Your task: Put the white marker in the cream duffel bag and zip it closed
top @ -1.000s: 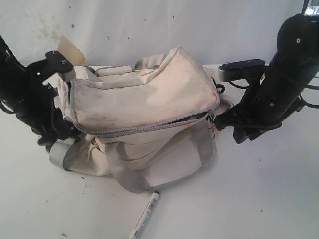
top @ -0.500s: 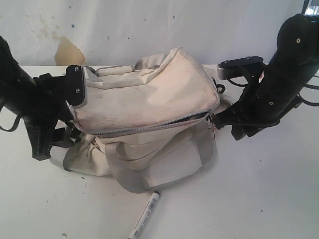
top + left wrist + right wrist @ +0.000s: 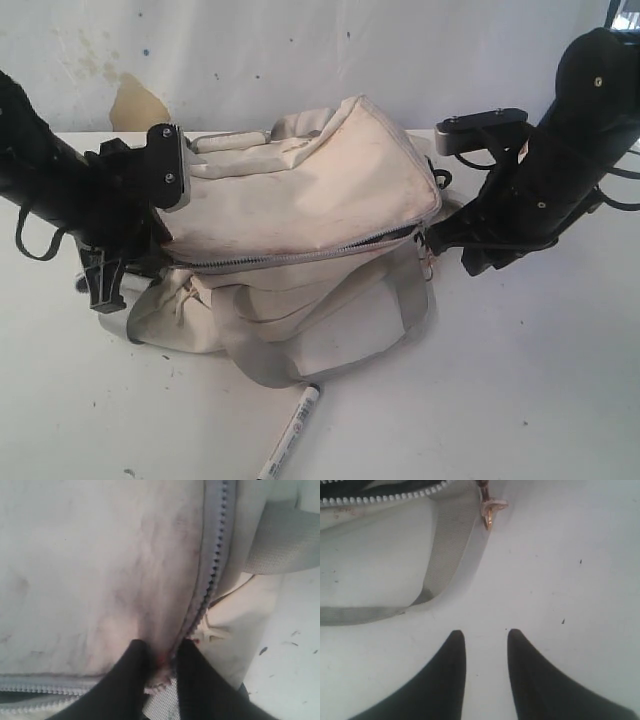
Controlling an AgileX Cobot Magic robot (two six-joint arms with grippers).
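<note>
The table (image 3: 520,380) was white, flat and scuffed, with wide bare room in front of the bag and past its right end. Behind the bag rose a pale wall (image 3: 300,50) carrying a tan stain. The bag (image 3: 300,190) sat mid-table, a soft, slumped cream cloth shape, smudged grey, with its top panel domed.

The black left arm (image 3: 60,190) pressed against the bag's left end and the black right arm (image 3: 560,180) stood just off its right end. Both ends were crowded but the front was free.

A grey webbing strap (image 3: 250,355) looped flat on the table below the bag's front. The grey zip (image 3: 300,253) ran along the bag's front edge, with a thin dark gap at its right end; nothing inside could be seen.

The left claw (image 3: 161,647) was closing on the cloth at the bag's zip corner, its fingers still apart. The right claw (image 3: 484,632) hung released over bare table near the strap, with nothing between its fingers.

The marker (image 3: 290,435) lay on the table in front of the bag, outside it, its black cap just beside the strap loop. It was slim, white and tilted. A small brass-coloured pull (image 3: 490,510) hung at the zip's right end.
</note>
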